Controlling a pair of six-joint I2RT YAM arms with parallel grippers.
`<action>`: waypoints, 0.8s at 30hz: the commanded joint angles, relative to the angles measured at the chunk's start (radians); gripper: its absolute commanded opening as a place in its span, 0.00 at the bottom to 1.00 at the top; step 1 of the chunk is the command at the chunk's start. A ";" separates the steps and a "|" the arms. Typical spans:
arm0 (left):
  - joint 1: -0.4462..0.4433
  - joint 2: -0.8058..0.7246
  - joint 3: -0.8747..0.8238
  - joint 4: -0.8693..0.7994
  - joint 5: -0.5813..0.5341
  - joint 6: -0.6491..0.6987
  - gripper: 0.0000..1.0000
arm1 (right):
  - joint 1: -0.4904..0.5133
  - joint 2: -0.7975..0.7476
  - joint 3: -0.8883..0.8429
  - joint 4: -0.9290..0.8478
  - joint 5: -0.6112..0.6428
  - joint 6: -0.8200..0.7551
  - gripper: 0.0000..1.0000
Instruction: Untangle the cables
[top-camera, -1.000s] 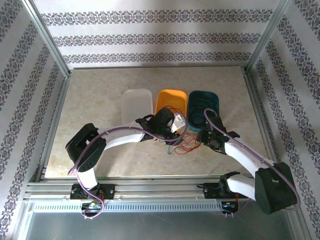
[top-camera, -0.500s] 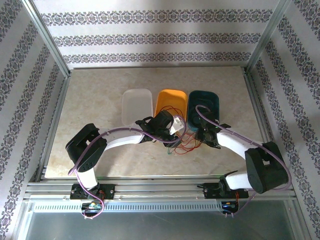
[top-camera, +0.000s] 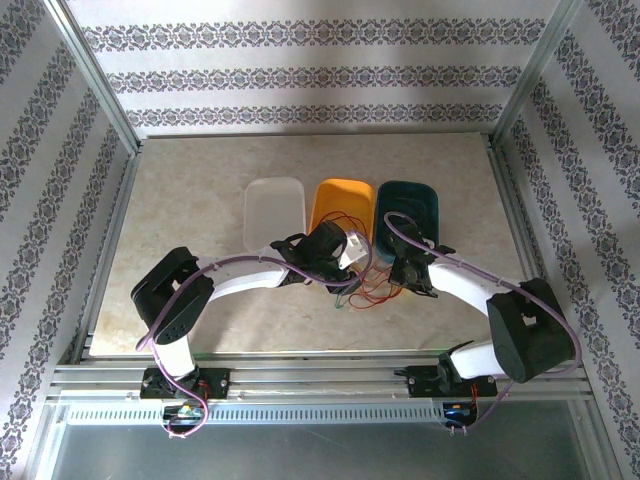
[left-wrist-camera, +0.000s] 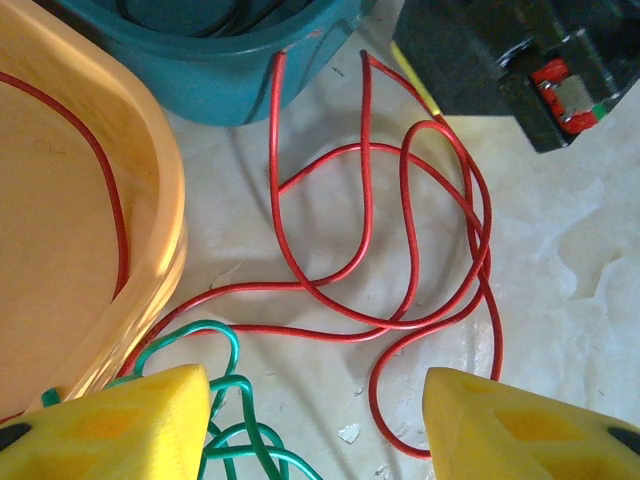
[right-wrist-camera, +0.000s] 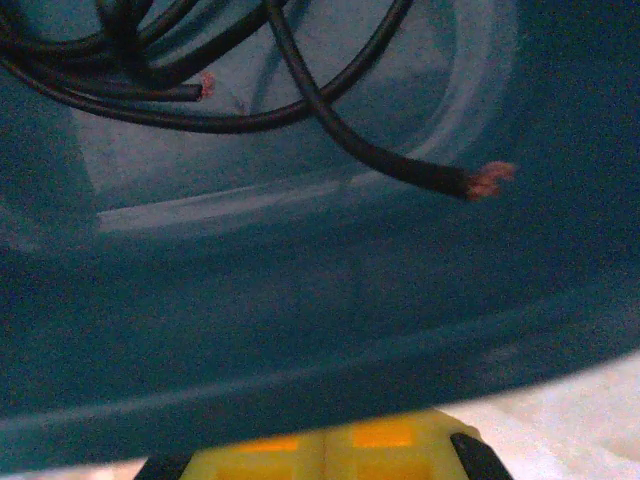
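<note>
Left gripper (left-wrist-camera: 315, 430): yellow fingers (left-wrist-camera: 100, 425) spread wide apart, nothing between them, poised over the table (left-wrist-camera: 560, 250) just off the near right corner of the orange tray (left-wrist-camera: 165, 190). Green cable (left-wrist-camera: 200, 324) lies curled beside the left finger, against that same corner. Red cable (left-wrist-camera: 368, 150) sprawls in overlapping loops on the table right of the orange tray; one strand runs up over the tray's rim and across its floor. Right gripper (right-wrist-camera: 325, 450): yellow pads pressed together, with no wire seen between them, nosed close against the outer wall of the teal tray (right-wrist-camera: 300, 300), which sits on the orange tray's right side. Dark cable (right-wrist-camera: 390, 162) is coiled inside the teal tray, its bare copper end showing. White tray (top-camera: 273, 210) stands on the orange tray's left side.
</note>
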 joint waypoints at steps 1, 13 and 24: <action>-0.013 -0.030 -0.003 0.000 -0.022 0.021 0.58 | 0.012 -0.072 -0.016 -0.057 0.061 0.015 0.01; -0.010 -0.033 -0.029 0.045 -0.031 -0.003 0.58 | 0.028 -0.276 -0.005 -0.030 -0.113 -0.102 0.27; -0.010 -0.050 -0.055 0.050 -0.057 -0.011 0.59 | 0.097 -0.064 0.064 0.066 -0.185 -0.142 0.43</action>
